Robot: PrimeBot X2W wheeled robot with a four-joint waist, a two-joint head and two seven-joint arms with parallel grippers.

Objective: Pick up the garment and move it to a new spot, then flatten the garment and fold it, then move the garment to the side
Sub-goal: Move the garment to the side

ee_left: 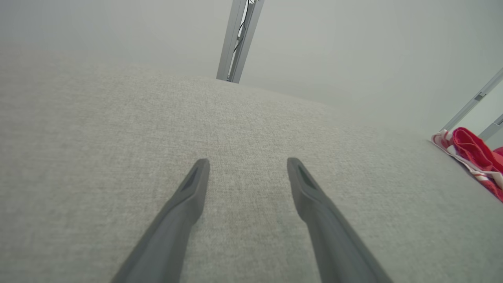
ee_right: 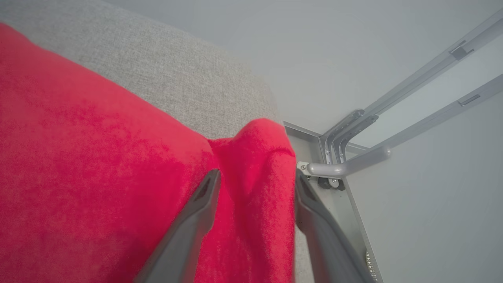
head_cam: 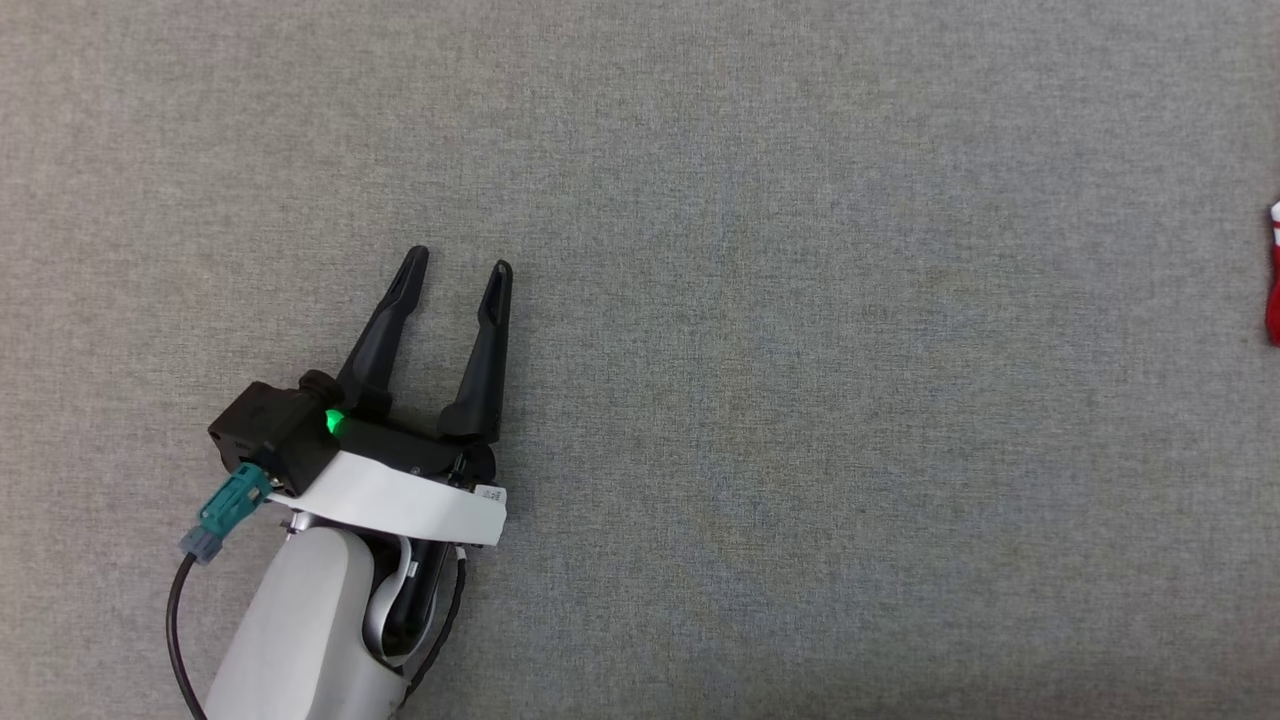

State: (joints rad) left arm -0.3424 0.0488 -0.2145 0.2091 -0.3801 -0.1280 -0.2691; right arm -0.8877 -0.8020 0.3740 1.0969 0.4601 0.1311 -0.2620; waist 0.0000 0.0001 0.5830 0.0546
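One red garment [ee_left: 473,151], white-striped at its edge, lies rumpled.

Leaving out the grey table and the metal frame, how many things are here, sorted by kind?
Garments: 1, the red garment
Tools: 2, the left tool and the right tool, both with fingers apart
Total: 3

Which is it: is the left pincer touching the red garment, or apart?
Apart. Head view: left pincer at lower left, garment at the far right edge, wide grey surface between them.
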